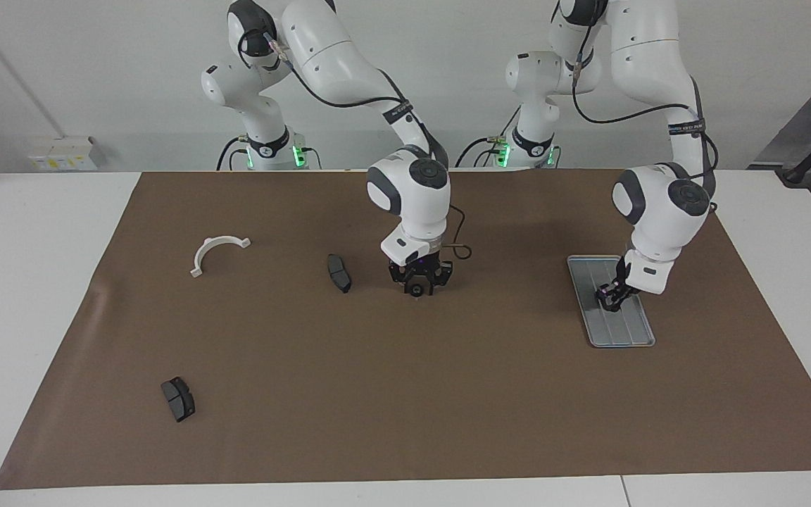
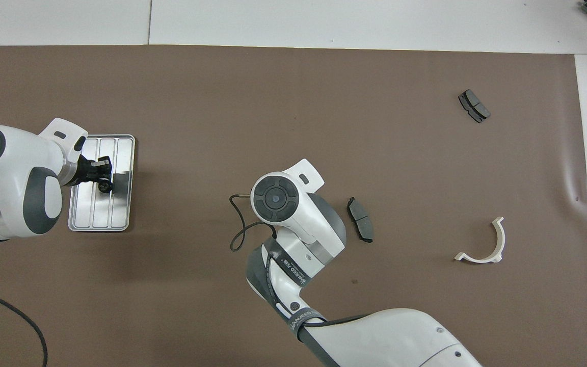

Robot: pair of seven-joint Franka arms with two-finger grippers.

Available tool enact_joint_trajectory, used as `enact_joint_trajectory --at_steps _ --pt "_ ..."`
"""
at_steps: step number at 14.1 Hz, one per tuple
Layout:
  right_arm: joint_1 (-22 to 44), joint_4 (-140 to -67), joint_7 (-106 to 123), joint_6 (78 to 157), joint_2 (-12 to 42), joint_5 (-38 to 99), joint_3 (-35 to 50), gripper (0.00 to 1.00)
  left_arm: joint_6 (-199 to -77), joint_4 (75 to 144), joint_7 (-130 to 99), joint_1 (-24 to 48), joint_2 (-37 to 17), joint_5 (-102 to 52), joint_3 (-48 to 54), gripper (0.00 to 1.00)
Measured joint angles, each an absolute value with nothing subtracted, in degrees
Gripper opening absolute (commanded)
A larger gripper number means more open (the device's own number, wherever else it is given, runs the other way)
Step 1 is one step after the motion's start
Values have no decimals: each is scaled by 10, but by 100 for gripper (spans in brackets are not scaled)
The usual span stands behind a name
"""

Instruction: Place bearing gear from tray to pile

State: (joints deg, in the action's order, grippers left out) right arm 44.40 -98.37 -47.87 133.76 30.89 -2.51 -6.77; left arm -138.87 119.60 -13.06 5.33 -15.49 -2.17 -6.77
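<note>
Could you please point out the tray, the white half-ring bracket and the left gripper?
tray point(image 1: 629, 336), facing view, bare ridged floor.
white half-ring bracket point(image 1: 211, 246), facing view, top of arc.
left gripper point(image 1: 613, 301), facing view, between fingertips.

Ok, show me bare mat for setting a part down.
Free: the mat bordered by the white bracket, the nearer brake pad and the farther brake pad; also the stretch between the right end effector and the tray. Crowded: around that end effector and on the tray, under the left end effector.
</note>
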Motion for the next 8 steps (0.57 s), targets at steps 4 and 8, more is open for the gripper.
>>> enact_joint_trajectory --at_steps 4,8 --pt "444 -984 -479 1342 308 -25 -68 13 -1389 1196 -131 53 -155 -22 -68 1" --pt "443 -984 -481 1342 307 -25 -69 0 -1389 1196 -131 53 -155 -22 -68 0"
